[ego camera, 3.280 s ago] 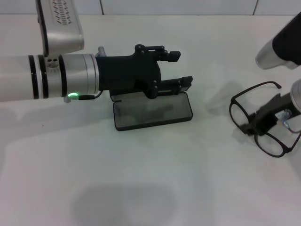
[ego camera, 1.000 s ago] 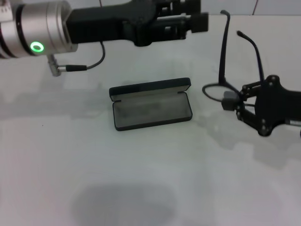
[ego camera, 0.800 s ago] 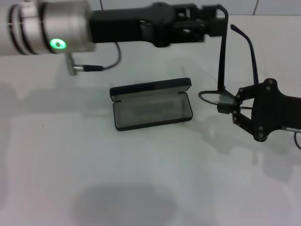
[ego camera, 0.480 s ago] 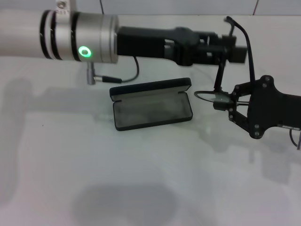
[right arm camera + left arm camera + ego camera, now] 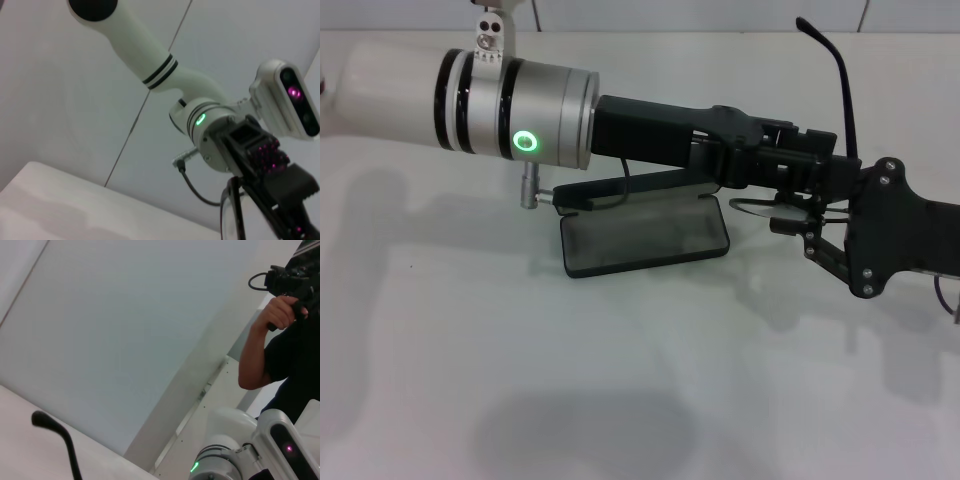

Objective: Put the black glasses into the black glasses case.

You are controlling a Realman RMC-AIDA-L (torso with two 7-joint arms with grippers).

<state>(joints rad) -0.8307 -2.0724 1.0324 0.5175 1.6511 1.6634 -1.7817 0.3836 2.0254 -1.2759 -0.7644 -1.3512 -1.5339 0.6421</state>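
Left claw point(image 5: 810, 165) advanced onto thin-framed black glasses point(image 5: 840, 75), temple upright

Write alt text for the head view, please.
Both grippers meet at the black glasses above the white table: the right gripper holds the frame while the left gripper reaches across from the left. The black glasses case lies open below the left arm.

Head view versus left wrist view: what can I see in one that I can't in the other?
Only the head view shows the open black glasses case on the table, and the left gripper meeting the right gripper at the black glasses. Only the left wrist view shows a person holding a black handheld device. Both show a temple arm of the glasses sticking up.
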